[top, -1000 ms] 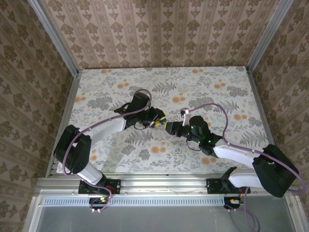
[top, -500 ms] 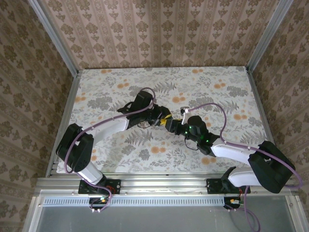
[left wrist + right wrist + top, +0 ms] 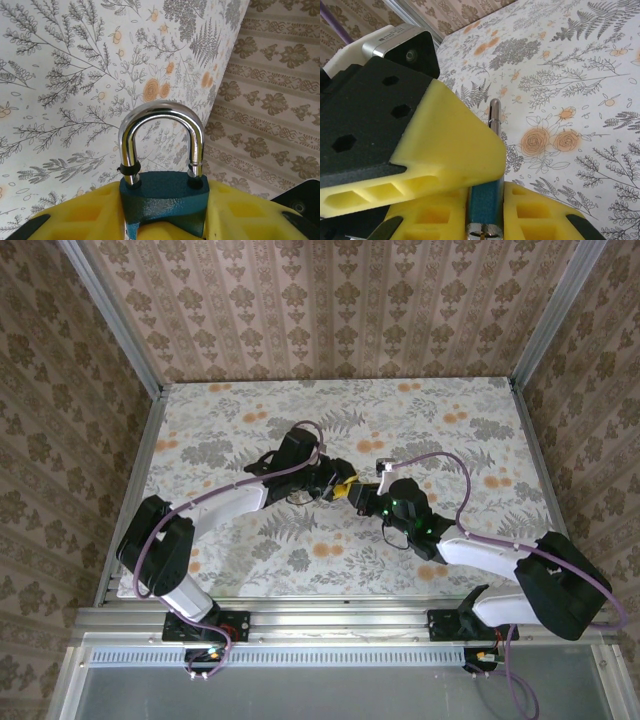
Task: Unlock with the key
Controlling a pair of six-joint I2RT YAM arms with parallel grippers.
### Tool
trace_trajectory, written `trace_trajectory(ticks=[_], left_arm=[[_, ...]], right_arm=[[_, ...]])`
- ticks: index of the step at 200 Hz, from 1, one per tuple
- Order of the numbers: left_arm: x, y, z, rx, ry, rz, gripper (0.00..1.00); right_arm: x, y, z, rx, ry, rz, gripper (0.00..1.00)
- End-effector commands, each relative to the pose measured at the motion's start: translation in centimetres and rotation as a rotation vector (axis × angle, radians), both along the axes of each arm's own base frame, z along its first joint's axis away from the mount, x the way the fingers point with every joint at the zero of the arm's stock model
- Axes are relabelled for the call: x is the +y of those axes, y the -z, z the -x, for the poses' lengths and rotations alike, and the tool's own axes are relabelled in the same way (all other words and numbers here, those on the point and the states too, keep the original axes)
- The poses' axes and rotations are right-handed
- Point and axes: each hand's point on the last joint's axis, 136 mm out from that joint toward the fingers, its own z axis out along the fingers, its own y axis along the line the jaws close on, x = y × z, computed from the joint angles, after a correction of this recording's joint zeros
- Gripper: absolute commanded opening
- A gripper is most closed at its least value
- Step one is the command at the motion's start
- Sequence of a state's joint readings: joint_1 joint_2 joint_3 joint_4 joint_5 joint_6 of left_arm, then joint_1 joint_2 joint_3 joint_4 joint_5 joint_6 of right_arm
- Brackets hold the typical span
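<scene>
Right gripper point(image 3: 362, 498): comes in from 4 o'clock. Its yellow foam pads point(image 3: 535, 212) lie against both flat faces of the lock body, so it is clamped across the thin dimension.
Small chrome piece point(image 3: 482, 231): sits at 6 o'clock in the right wrist view, deep between those pads. I cannot tell whether it is the head of the key or the keyway end of the lock.
Teal-bodied metal padlock point(image 3: 162, 192): at the centre of the table, between the two grippers, and apparently lifted clear of the top.
Handling: probably dense, fully rigid and not fragile. The painted body and polished steel look slick, so the soft pads matter.
Where to hold: the body, not the bow. One gripper can brace it against twist while the other turns the key by its head.
Left gripper point(image 3: 338, 485): reaches from 8 o'clock. Its pads point(image 3: 240, 210) are at the two narrow sides of the body, letting go of it.
Chrome shackle point(image 3: 161, 107): points to 12 o'clock in the left wrist view, with both legs seated in the body, so I judge it locked.
Floral-printed table point(image 3: 450, 430): stretches behind toward 12 o'clock.
</scene>
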State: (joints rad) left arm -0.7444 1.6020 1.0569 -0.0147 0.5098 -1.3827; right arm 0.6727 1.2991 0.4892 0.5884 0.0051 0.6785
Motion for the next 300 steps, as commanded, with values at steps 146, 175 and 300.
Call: trace_trajectory(ticks=[146, 175, 300], left_arm=[[8.0, -6.4, -0.7, -0.458, 0.233, -0.126, 0.53], [8.3, -6.4, 0.5, -0.502, 0.313, -0.143, 0.53], [5.0, -7.3, 3.7, -0.567, 0.516, -0.043, 0.49]], right_arm=[[0.0, -4.4, 4.8, -0.057, -0.356, -0.028, 0.00], [0.8, -5.4, 5.8, -0.075, -0.437, -0.057, 0.00], [1.9, -6.6, 7.0, -0.108, -0.540, -0.086, 0.00]])
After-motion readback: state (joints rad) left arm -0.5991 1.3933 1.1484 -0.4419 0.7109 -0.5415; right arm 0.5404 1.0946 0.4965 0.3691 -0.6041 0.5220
